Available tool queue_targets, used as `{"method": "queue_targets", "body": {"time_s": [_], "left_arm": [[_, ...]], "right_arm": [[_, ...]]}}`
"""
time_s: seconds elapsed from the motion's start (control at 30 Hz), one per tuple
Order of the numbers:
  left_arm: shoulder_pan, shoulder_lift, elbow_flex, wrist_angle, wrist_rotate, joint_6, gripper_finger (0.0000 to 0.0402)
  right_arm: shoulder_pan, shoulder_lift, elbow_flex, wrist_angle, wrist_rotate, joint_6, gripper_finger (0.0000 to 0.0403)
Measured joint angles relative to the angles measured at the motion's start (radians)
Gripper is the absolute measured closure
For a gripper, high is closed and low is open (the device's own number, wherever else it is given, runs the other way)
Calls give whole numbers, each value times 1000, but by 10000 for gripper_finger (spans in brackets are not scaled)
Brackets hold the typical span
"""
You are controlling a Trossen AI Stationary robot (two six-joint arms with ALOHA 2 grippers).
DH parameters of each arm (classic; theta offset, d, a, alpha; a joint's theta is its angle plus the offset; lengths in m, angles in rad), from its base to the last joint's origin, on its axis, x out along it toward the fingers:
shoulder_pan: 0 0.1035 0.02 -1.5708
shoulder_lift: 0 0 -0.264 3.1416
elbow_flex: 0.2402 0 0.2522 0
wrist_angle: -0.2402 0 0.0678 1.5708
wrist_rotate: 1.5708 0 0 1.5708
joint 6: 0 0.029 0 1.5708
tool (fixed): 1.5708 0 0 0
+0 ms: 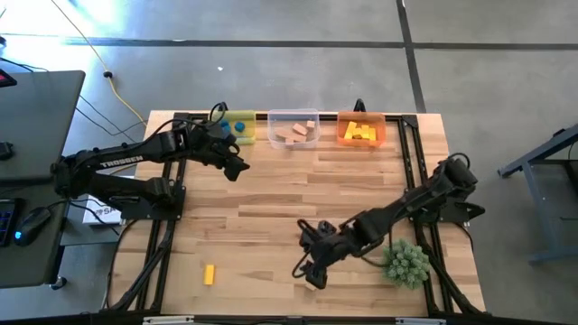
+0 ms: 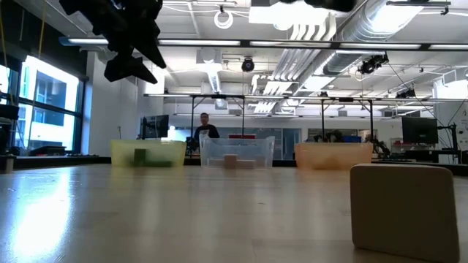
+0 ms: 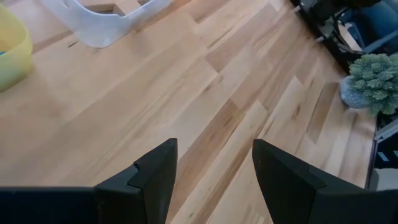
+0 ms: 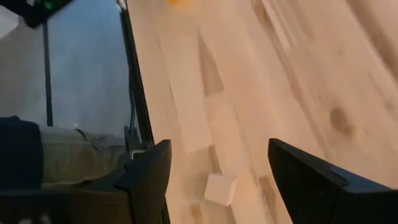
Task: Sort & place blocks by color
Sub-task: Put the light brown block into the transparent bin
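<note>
Across the pale plank tabletop (image 1: 271, 199) I see three plastic bins along the far edge; one small yellow wooden block (image 1: 209, 274) lies near the front, a tan block (image 4: 220, 188) below my right gripper (image 1: 312, 271), fingers spread. Left gripper (image 1: 237, 169) hovers open. Beyond, an open-ceilinged workshop.

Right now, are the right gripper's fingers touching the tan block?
Apart. The right wrist view shows the tan block lying on the table between the open fingers of the right gripper, bare wood on both sides of it.
</note>
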State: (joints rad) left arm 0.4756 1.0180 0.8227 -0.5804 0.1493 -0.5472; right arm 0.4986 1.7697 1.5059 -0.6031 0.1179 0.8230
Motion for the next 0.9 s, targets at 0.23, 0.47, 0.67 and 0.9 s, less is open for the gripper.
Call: {"method": "queue_targets", "body": {"time_s": [0.23, 0.47, 0.67, 0.9], "left_arm": [[0, 0, 0, 0, -8, 0, 204], [0, 0, 0, 0, -8, 0, 204], [0, 0, 0, 0, -12, 0, 204], [0, 0, 0, 0, -22, 0, 204]], "right_arm": [[27, 57, 0, -28, -18, 137, 135], [29, 126, 0, -45, -105, 280, 135], [33, 193, 0, -44, -203, 306, 135], [38, 238, 0, -29, -234, 349, 135]]}}
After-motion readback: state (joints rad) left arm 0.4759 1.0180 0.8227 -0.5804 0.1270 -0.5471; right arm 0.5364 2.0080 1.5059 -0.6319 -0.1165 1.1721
